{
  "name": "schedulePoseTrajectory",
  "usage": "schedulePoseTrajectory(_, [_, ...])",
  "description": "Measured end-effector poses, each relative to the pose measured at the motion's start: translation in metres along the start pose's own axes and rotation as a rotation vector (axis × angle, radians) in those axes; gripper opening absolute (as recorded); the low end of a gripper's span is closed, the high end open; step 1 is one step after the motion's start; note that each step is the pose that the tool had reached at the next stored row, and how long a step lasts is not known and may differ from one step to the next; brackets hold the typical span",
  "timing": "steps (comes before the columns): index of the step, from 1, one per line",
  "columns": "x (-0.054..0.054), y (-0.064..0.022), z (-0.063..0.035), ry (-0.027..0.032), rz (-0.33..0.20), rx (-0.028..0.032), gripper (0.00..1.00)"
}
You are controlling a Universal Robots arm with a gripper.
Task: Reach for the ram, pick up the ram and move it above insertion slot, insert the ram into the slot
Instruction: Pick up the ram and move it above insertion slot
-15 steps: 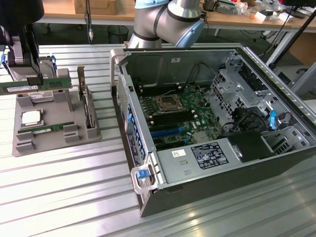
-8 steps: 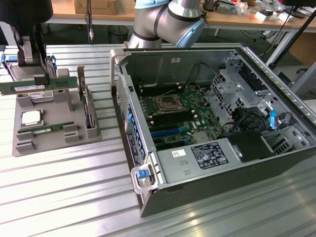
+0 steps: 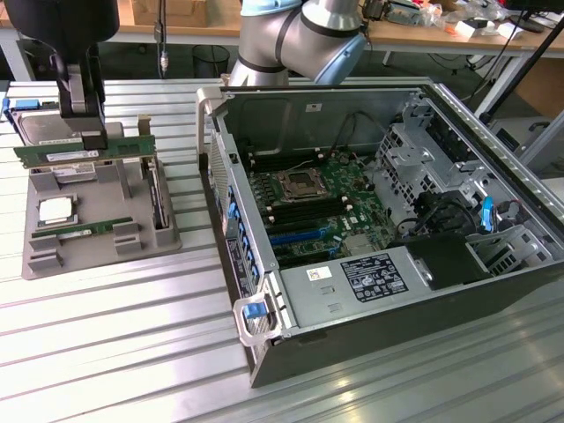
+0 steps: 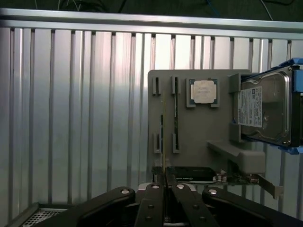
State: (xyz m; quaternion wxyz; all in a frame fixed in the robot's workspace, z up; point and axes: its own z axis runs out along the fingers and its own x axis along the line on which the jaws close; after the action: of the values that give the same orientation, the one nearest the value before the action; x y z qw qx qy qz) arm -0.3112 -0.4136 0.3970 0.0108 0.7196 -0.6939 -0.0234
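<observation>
The ram (image 3: 53, 155) is a long green stick with a white label, held level a little above the grey holder tray (image 3: 97, 256) at the exterior view's left. My gripper (image 3: 86, 139) is shut on its top edge from above. In the wrist view the fingers (image 4: 154, 198) stand close together and the ram (image 4: 163, 142) shows edge-on as a thin line between them. The slot (image 3: 262, 169) is among the long black sockets beside the square processor socket (image 3: 293, 185) inside the open computer case, well off to the exterior view's right of the gripper.
The tray also holds a second green stick (image 3: 84, 231), a silver processor chip (image 3: 55, 210), a hard drive (image 4: 265, 109) and an upright card (image 3: 159, 203). The case wall (image 3: 220, 176) stands between tray and motherboard. Blue sockets (image 3: 291, 238) lie nearer the power supply (image 3: 352, 282).
</observation>
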Motion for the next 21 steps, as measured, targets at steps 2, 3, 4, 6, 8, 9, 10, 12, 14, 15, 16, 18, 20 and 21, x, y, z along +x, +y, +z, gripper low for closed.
schedulePoseTrajectory(2, [0.0,-0.0031,-0.0001,0.0,0.0,0.0001,0.12])
schedulePoseTrajectory(3, [0.0,-0.0044,-0.0002,0.0,0.0,0.0001,0.12])
schedulePoseTrajectory(4, [0.0,-0.0057,-0.0003,0.0001,0.0,0.0,0.12])
schedulePoseTrajectory(6, [0.0,-0.0078,-0.0003,0.0,0.0,0.0001,0.12])
schedulePoseTrajectory(8, [0.0,-0.0104,-0.0005,0.0001,0.0,0.0,0.12])
schedulePoseTrajectory(9, [0.0,-0.0114,-0.0005,0.0001,0.0,0.0,0.12])
schedulePoseTrajectory(10, [0.0,-0.0129,-0.0006,0.0001,0.0,0.0001,0.12])
schedulePoseTrajectory(12, [0.001,-0.0158,-0.0008,0.0001,0.0,0.0,0.12])
schedulePoseTrajectory(14, [0.001,-0.0213,-0.001,0.0001,0.0,0.0,0.12])
schedulePoseTrajectory(15, [0.001,-0.0231,-0.0012,0.0002,0.0,0.0,0.12])
schedulePoseTrajectory(16, [0.001,-0.024,-0.0011,0.0001,0.0,0.0,0.12])
schedulePoseTrajectory(18, [0.001,-0.0263,-0.0012,0.0001,0.0,0.0001,0.12])
schedulePoseTrajectory(20, [0.001,-0.0299,-0.0014,0.0001,0.0,0.0,0.12])
schedulePoseTrajectory(21, [0.001,-0.0305,-0.0014,0.0001,0.0,0.0001,0.12])
